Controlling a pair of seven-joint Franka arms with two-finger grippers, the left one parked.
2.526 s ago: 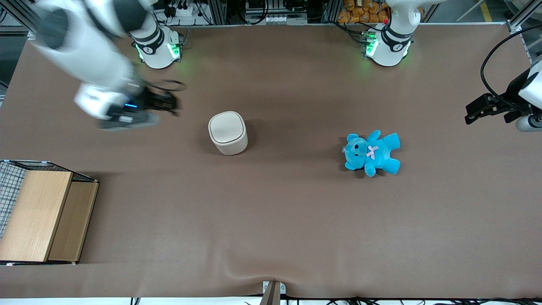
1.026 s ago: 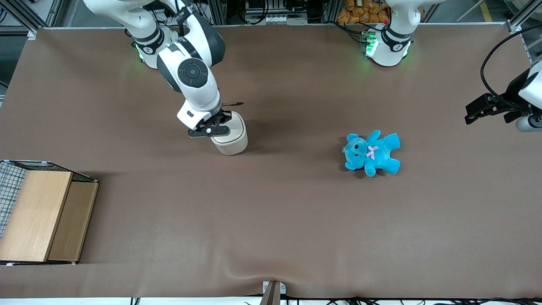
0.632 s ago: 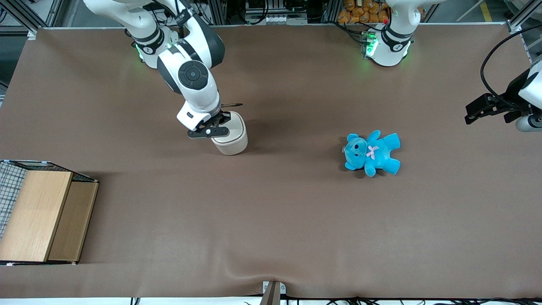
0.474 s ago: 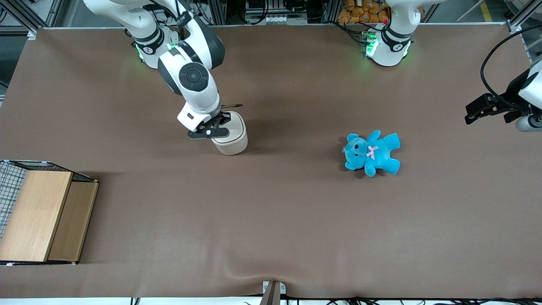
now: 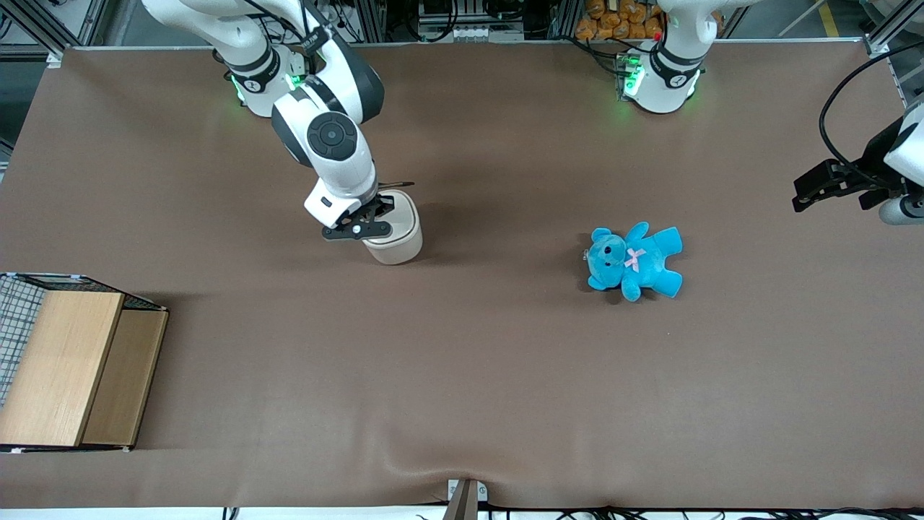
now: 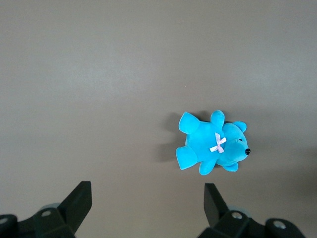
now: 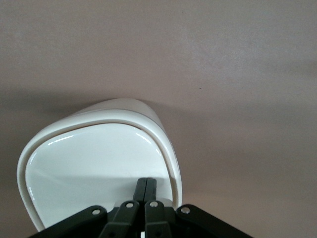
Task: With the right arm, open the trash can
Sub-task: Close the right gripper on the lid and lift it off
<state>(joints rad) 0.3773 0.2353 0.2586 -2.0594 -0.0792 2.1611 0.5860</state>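
Note:
The trash can point(image 5: 397, 238) is a small cream-white rounded-square bin standing upright near the middle of the table. Its flip lid point(image 7: 94, 163) looks closed and flat in the rim. The right arm point(image 5: 328, 141) reaches down over it. My gripper point(image 5: 375, 213) is shut, its two fingers pressed together with nothing between them. In the right wrist view the gripper point(image 7: 145, 188) has its tips on or just above the lid near one edge; I cannot tell if they touch.
A blue plush teddy point(image 5: 635, 260) lies on the table toward the parked arm's end; it also shows in the left wrist view point(image 6: 213, 146). A wooden box with a wire basket point(image 5: 68, 361) stands at the working arm's end, nearer the front camera.
The right arm swung in from the working arm's end to above the trash can. In the last second it shifted only slightly; the can has not moved.

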